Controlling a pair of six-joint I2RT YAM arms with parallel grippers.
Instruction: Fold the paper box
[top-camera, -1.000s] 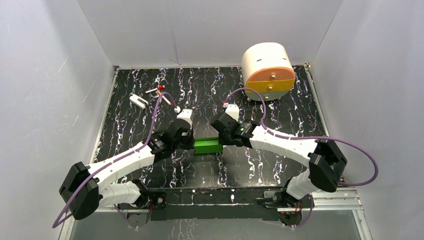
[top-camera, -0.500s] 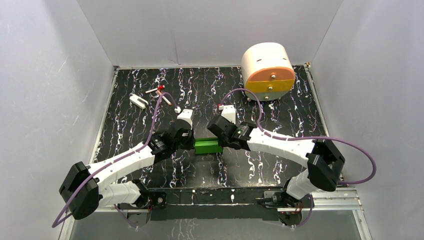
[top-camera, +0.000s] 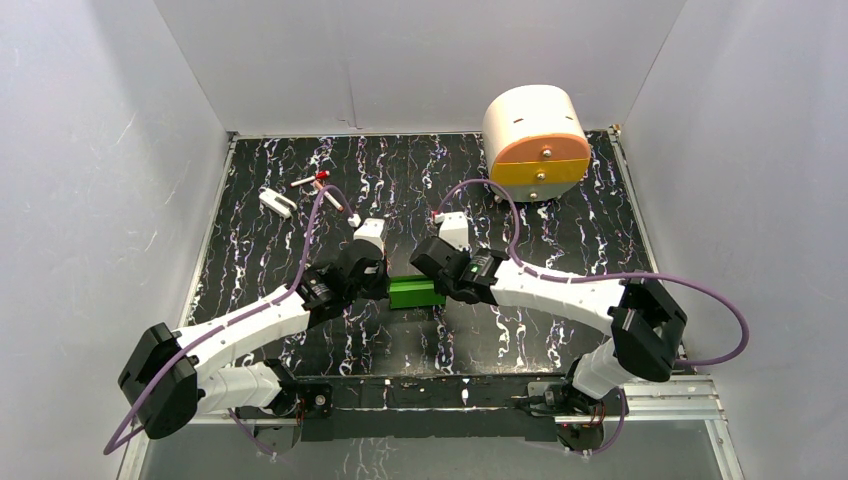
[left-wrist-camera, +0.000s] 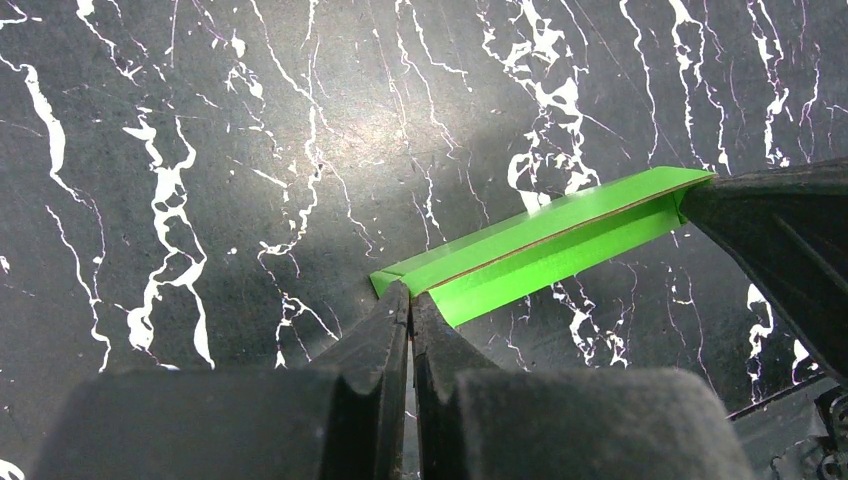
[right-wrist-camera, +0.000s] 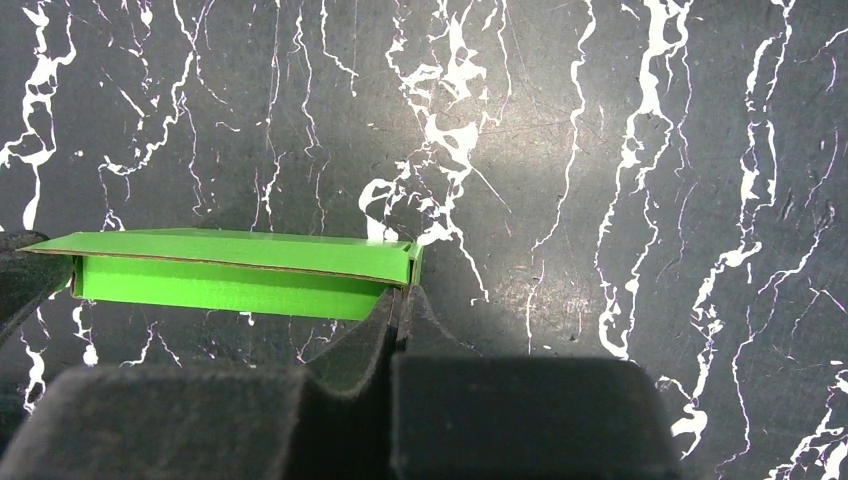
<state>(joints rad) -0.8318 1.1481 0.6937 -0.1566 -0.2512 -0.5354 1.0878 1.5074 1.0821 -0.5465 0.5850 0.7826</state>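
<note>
The paper box (top-camera: 416, 292) is thin, bright green card, long and flat. It is near the middle of the worktop (top-camera: 560, 200), which is smooth black with wiggly white lines. The left gripper (left-wrist-camera: 410, 300) pinches one end and the right gripper (right-wrist-camera: 398, 300) pinches the other, with their fingers squeezed tight together. Plain white walls (top-camera: 400, 60) stand all around.

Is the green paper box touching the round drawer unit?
No, the paper box lies well apart from the drawer unit, with bare tabletop between them.
</note>
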